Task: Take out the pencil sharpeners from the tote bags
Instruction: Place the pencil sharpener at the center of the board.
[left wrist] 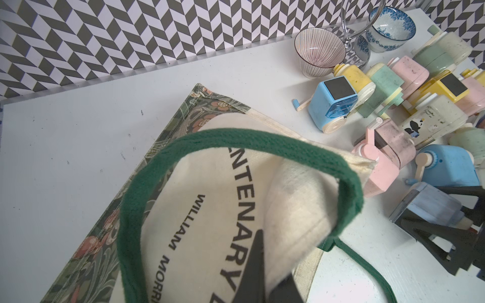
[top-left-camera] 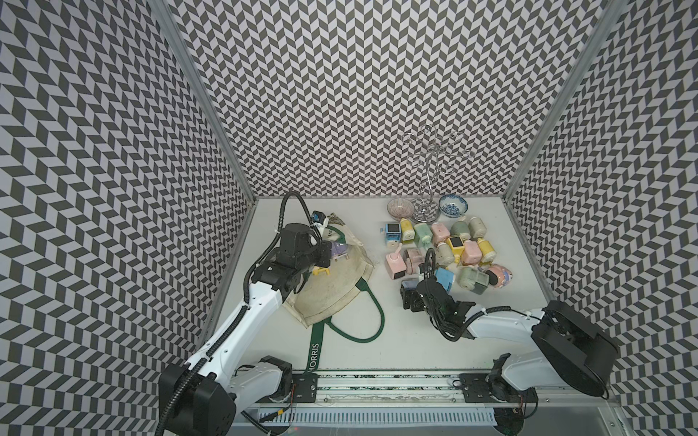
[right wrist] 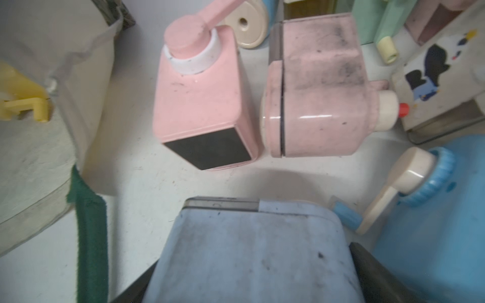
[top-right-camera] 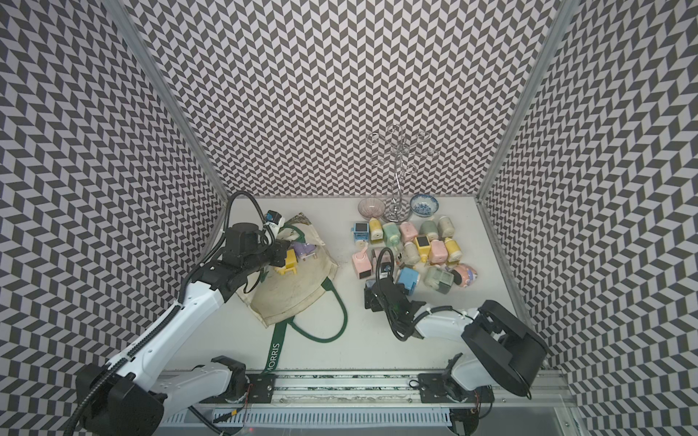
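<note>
Left half of table (top-left-camera: pixel 377 339): bag (top-left-camera: pixel 336 298), cream canvas, slumped flat, leafy band toward the back wall, green strap (top-left-camera: pixel 314 358) lettered MORRIS trailing to the near edge.

Left gripper (top-left-camera: pixel 324 258): clenched on the bag. In the left wrist view, black fingers (left wrist: pixel 258 257) pinching a fold of cream cloth and holding it raised, with the green handle loop arching in front.

Just beside that gripper, among the bag's folds: lilac sharpener (top-left-camera: pixel 338 250) and yellow sharpener (top-left-camera: pixel 321 270), touching each other. Inside the cloth or on top of it, hard to tell.

Right half of table: heap of sharpeners (top-left-camera: pixel 445 245), out of the bag, in pastel pink, green, yellow, blue and beige, packed close together.

Right gripper (top-left-camera: pixel 408 294): at the heap's near-left corner, jaws spread wide and clasping a pale-blue sharpener (right wrist: pixel 249 249), one black jaw against each flank. Resting on the table or lifted clear, cannot tell. Just beyond it, two pink sharpeners (right wrist: pixel 202 99) side by side and a bright-blue sharpener (right wrist: pixel 433 210) close by.

Behind the heap, by the back wall: striped bowl (top-left-camera: pixel 401 208), blue-patterned bowl (top-left-camera: pixel 453 205), wire stand (top-left-camera: pixel 426 181) between them.
</note>
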Robot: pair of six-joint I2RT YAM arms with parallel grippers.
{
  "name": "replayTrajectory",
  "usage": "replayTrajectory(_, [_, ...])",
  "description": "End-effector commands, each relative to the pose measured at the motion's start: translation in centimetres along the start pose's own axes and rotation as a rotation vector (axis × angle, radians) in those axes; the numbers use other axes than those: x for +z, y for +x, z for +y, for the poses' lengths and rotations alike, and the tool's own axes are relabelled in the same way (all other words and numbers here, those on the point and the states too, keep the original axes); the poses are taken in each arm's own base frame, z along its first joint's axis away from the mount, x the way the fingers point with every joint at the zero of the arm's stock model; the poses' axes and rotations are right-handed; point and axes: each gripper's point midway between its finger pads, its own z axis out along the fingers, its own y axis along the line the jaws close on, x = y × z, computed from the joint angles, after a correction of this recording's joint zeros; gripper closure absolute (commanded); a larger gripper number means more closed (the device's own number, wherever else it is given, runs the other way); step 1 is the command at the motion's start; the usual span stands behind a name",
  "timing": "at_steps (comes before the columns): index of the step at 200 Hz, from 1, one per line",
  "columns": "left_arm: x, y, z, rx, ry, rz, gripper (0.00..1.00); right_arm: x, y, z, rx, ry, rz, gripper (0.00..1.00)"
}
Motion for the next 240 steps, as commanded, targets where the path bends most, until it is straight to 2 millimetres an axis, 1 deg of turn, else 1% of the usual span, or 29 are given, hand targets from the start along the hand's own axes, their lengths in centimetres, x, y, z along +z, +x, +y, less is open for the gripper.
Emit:
replayTrajectory(1, [0.1, -0.2, -0.2, 0.016, 0.003, -0.006, 1.00, -0.1, 0.7, -3.2, 0.058, 0.122, -0.008, 0.27])
replayTrajectory(10, [0.2, -0.1, -0.2, 0.018, 0.005, -0.004, 1.00, -0.2, 0.7, -4.1, 0.087, 0.151, -0.011, 0.25])
replayTrajectory(25, [0.2, -0.1, -0.2, 0.017, 0.005, -0.003, 1.00, -0.3, 0.5, -4.4, 0.112, 0.152, -0.018, 0.23])
replayTrajectory(38, [0.2, -0.2, -0.2, 0.018, 0.004, -0.004, 1.00, -0.4, 0.4, -5.0, 0.128, 0.173, -0.025, 0.15])
replayTrajectory(54, [0.2, -0.1, -0.2, 0.017, 0.004, -0.002, 1.00, -0.5, 0.2, -4.9, 0.124, 0.170, -0.027, 0.05])
replayTrajectory(62, [0.2, -0.2, -0.3, 0.019, 0.006, -0.003, 1.00, -0.5, -0.2, -4.5, 0.117, 0.155, -0.028, 0.00])
replayTrajectory(80, [0.2, -0.1, -0.3, 0.019, 0.005, -0.003, 1.00, -0.8, -0.9, -3.5, 0.090, 0.104, -0.030, 0.01])
replayTrajectory(88, [0.2, -0.1, -0.3, 0.018, 0.006, -0.002, 1.00, -1.2, -1.6, -2.5, 0.063, 0.058, -0.038, 0.01])
replayTrajectory(93, [0.1, -0.2, -0.2, 0.018, 0.005, -0.004, 1.00, -1.5, -1.9, -2.4, 0.062, 0.051, -0.044, 0.01])
replayTrajectory(113, [0.1, -0.2, -0.2, 0.019, 0.003, -0.004, 1.00, -2.7, -3.4, -2.4, 0.074, 0.051, -0.084, 0.01])
replayTrajectory(135, [0.1, -0.2, -0.3, 0.018, 0.004, -0.007, 1.00, -4.5, -5.7, -2.5, 0.095, 0.046, -0.163, 0.01])
replayTrajectory(143, [0.1, -0.2, -0.2, 0.018, 0.002, -0.006, 1.00, -5.2, -6.6, -2.2, 0.093, 0.024, -0.195, 0.01])
replayTrajectory(162, [0.0, -0.3, -0.3, 0.020, 0.003, -0.010, 1.00, -7.1, -8.5, 1.0, 0.047, -0.155, -0.246, 0.01])
replayTrajectory(171, [0.0, -0.3, -0.3, 0.019, 0.003, -0.011, 1.00, -8.0, -8.9, 2.7, 0.036, -0.249, -0.258, 0.00])
replayTrajectory(181, [0.0, -0.3, -0.2, 0.018, 0.001, -0.009, 1.00, -8.7, -9.0, 4.7, 0.024, -0.335, -0.265, 0.02])
replayTrajectory(201, [-0.1, -0.4, -0.2, 0.018, 0.000, -0.013, 1.00, -9.9, -8.1, 9.5, -0.023, -0.481, -0.265, 0.06])
replayTrajectory(216, [-0.1, -0.4, -0.2, 0.017, 0.000, -0.015, 1.00, -10.4, -7.0, 13.8, -0.079, -0.577, -0.268, 0.06])
replayTrajectory(228, [-0.2, -0.6, -0.2, 0.018, -0.001, -0.021, 1.00, -10.1, -6.1, 17.1, -0.126, -0.626, -0.257, 0.06])
replayTrajectory(233, [-0.2, -0.6, -0.2, 0.017, -0.003, -0.020, 1.00, -9.7, -5.8, 18.0, -0.139, -0.633, -0.248, 0.06])
replayTrajectory(234, [-0.2, -0.6, -0.2, 0.018, -0.003, -0.020, 1.00, -9.5, -5.6, 18.5, -0.145, -0.638, -0.242, 0.06])
replayTrajectory(240, [-0.3, -0.6, -0.2, 0.017, -0.003, -0.019, 1.00, -8.8, -5.4, 19.8, -0.146, -0.640, -0.227, 0.06])
